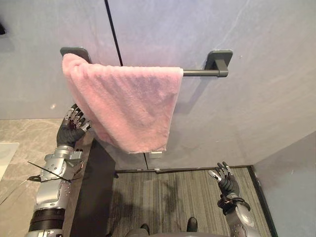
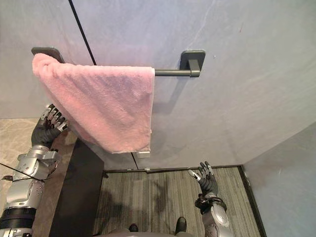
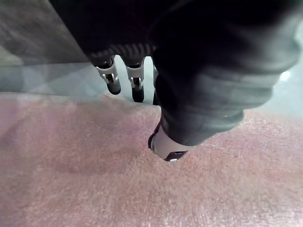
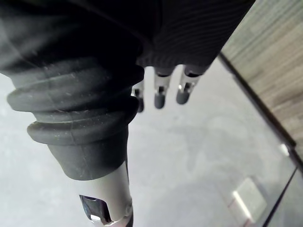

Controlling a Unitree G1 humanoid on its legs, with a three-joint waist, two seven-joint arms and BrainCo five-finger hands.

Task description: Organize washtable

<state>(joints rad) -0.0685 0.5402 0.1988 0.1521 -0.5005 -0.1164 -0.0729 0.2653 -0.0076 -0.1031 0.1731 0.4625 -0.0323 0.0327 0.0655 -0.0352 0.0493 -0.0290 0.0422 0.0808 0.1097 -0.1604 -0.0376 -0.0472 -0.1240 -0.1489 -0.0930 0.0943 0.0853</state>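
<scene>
A pink towel (image 1: pixel 128 106) hangs over a dark towel bar (image 1: pixel 200 73) on the grey wall (image 1: pixel 256 98). It is crowded toward the bar's left end and its lower edge slants, while the right stretch of the bar is bare.

The left hand (image 1: pixel 71 129) is raised just beside the towel's lower left edge, above the marble counter (image 1: pixel 19 143). Its fingers (image 3: pixel 112 80) are straight and apart, holding nothing. In the left wrist view the thumb (image 3: pixel 168 144) lies close against the cloth.

The right hand (image 1: pixel 228 182) hangs low over the wood floor (image 1: pixel 168 197), well apart from the towel, its fingers relaxed and empty.

The step in hand looks like tidying the towel on its bar. Next, the left hand probably needs to pinch the hanging edge and draw the cloth along the bar until it hangs level.
</scene>
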